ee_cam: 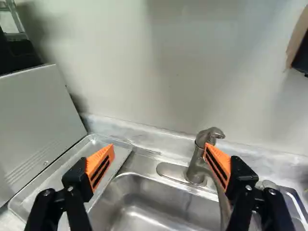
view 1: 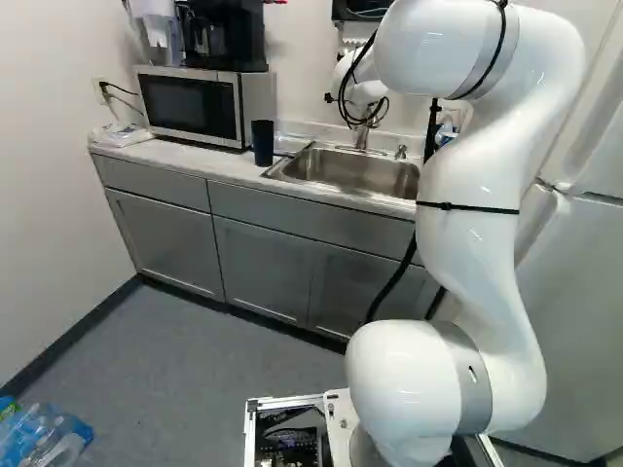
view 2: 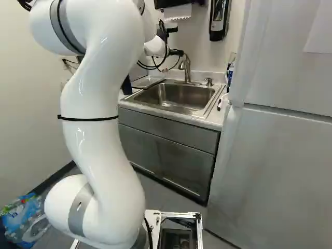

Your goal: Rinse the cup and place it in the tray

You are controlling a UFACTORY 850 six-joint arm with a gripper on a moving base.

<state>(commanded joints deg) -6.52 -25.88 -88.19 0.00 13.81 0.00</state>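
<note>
The fridge [view 2: 280, 155] stood at the right of the right base view, beside the counter [view 1: 185, 163]. On the counter, the microwave [view 1: 190, 105] carried a coffee machine [view 1: 222, 37]. The sink [view 1: 355, 173] lay further along, and between it and the microwave a shallow metal tray [ee_cam: 30, 192] ran lengthwise from the wall towards the front edge. The tap [ee_cam: 195, 166] rose behind the sink, its spout reaching over the bowl, an obstacle ahead of the gripper [view 2: 178, 53] and partly hidden by one finger. The gripper was released, its orange pads [ee_cam: 100, 166] wide apart with nothing gripped. Smallest, the dark cup [view 1: 263, 143] was on the counter near the front edge, between microwave and sink. It stood upright, its long axis vertical; whether it touched the tray could not be told. In the right base view the arm [view 2: 104, 129] partly hid it.
</note>
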